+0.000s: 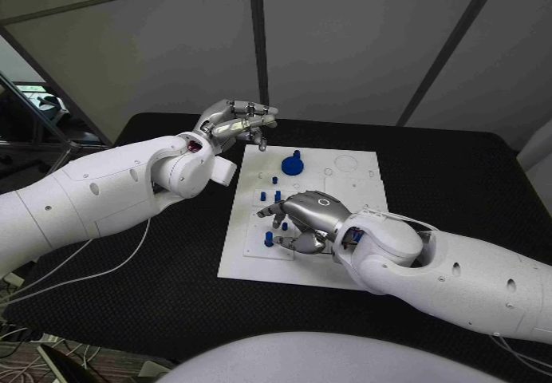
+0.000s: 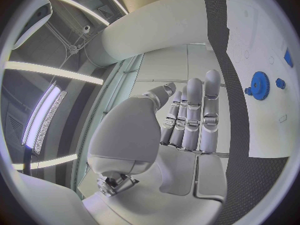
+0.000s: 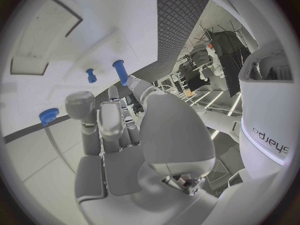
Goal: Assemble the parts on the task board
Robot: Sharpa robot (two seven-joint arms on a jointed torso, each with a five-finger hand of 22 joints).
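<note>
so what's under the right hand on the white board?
The right hand hovers low over the white task board's near half. Small blue pegs stand beside its fingers, and one blue piece sits near the fingertips. Anything directly beneath the palm is covered.

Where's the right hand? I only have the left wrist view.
Observer: In the head view the right hand is over the middle of the task board, palm down.
Operator: Holding a part?
Observer: No. Its fingers are part open above the small blue parts and grip nothing.
Operator: And the left hand relative to the board?
Observer: The left hand hangs off the board's far left corner, above the black table, with nothing in it.
</note>
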